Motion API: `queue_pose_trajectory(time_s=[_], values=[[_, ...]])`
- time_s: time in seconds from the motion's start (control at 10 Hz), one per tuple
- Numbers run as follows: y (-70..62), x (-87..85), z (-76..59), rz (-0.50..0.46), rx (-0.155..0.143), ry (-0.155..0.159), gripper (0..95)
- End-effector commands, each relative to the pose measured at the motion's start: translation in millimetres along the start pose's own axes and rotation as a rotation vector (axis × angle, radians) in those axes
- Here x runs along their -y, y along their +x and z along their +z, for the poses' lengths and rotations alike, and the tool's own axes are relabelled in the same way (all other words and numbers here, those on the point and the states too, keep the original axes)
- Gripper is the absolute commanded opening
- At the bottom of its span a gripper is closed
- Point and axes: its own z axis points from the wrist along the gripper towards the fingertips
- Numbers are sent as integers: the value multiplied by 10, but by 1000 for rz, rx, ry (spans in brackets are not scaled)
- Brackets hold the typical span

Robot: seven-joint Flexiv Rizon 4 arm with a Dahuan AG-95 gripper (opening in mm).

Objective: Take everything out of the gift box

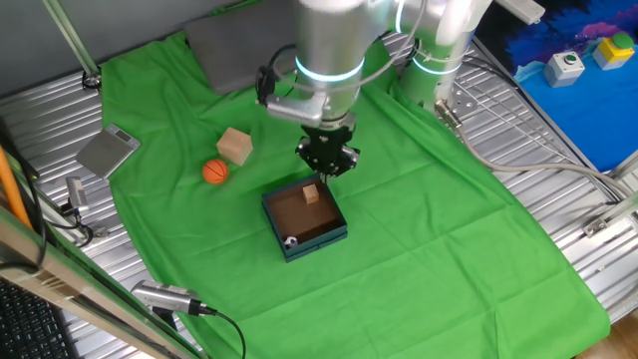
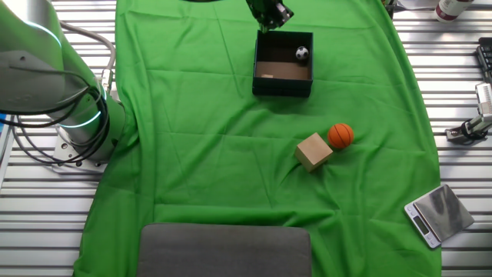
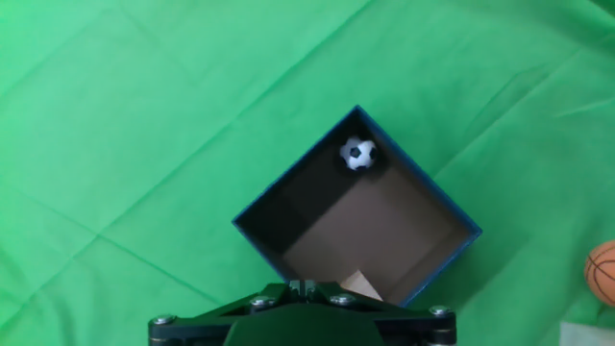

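The gift box [image 1: 321,238] [image 2: 282,85] [image 3: 282,204] sits on the green cloth with its brown inside showing. A soccer ball [image 1: 290,240] [image 2: 302,53] [image 3: 357,154] lies in one corner of it. One tan cube [image 1: 312,193] [image 3: 362,284] rests against the opposite side. My gripper [image 1: 327,166] [image 2: 266,26] [image 3: 306,286] hovers just above that side of the box, fingers shut together with nothing between them. Outside the box on the cloth lie an orange ball [image 1: 215,172] [image 2: 340,135] [image 3: 603,273] and a second tan cube [image 1: 236,146] [image 2: 314,151].
A flat grey plate [image 1: 235,52] [image 2: 224,249] lies at one end of the cloth. A small silver scale [image 1: 108,152] [image 2: 438,215] sits on the metal table beside the cloth. The arm's base [image 1: 431,75] [image 2: 77,123] stands at the cloth's edge.
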Motion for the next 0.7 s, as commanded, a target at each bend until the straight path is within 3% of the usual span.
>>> queue_pose_trajectory(time_s=[0.1,0.4,0.7], values=[[-94,15,-4,15,-18,67,0],[-295,69,18,26,-45,86,0],[-403,240,46,-18,-70,59,0]])
